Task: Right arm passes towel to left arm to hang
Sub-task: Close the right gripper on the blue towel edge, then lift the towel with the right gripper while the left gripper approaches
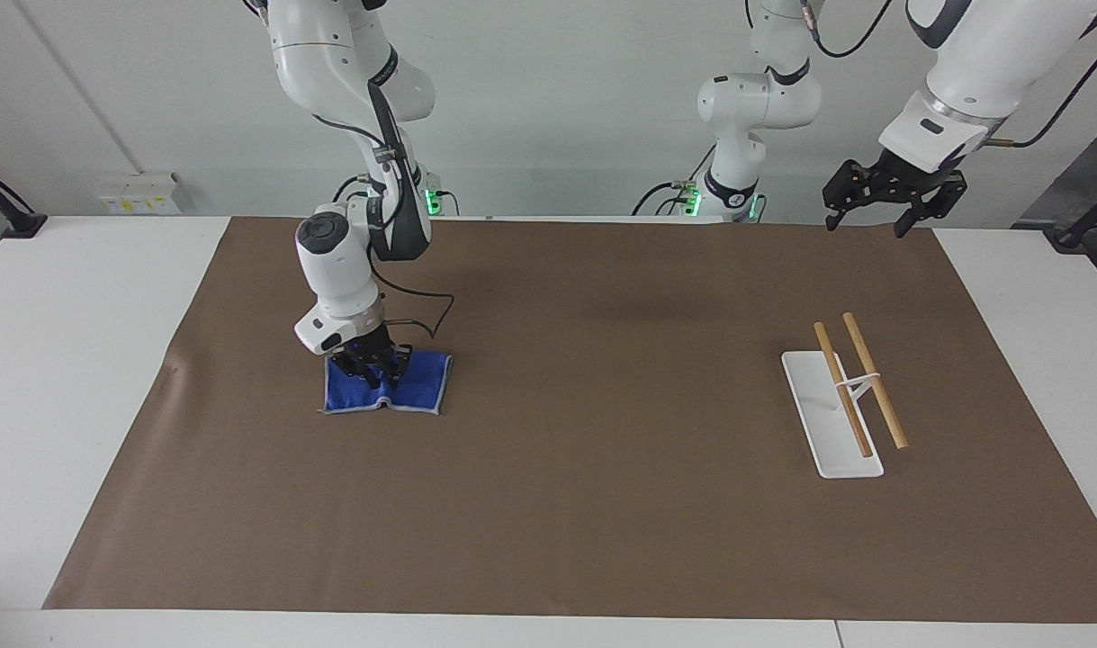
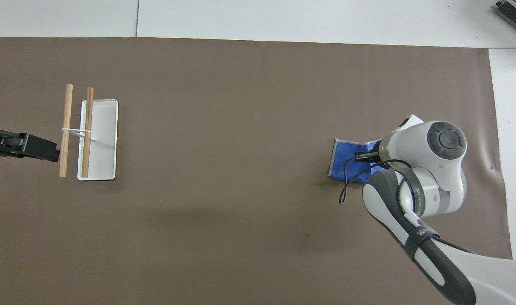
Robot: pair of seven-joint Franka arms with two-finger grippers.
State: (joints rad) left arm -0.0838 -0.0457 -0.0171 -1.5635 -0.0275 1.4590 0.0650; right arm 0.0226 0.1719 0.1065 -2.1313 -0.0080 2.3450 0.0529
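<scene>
Right gripper (image 1: 374,367), black and two-fingered, is clenched on the small royal-blue towel (image 1: 395,389), bunching the cloth on the brown table mat (image 1: 602,504) at the right arm's end, apparently for lifting. Left gripper (image 1: 885,202) waits open, raised over the mat's edge near the white-based wooden two-bar rack (image 1: 843,396).

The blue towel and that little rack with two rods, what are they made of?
The towel looks like soft woven cloth: it puckers where the right gripper pinches it. The rack seems to have bare wooden rods, tan and matte, on a smooth white base, metal or plastic.
</scene>
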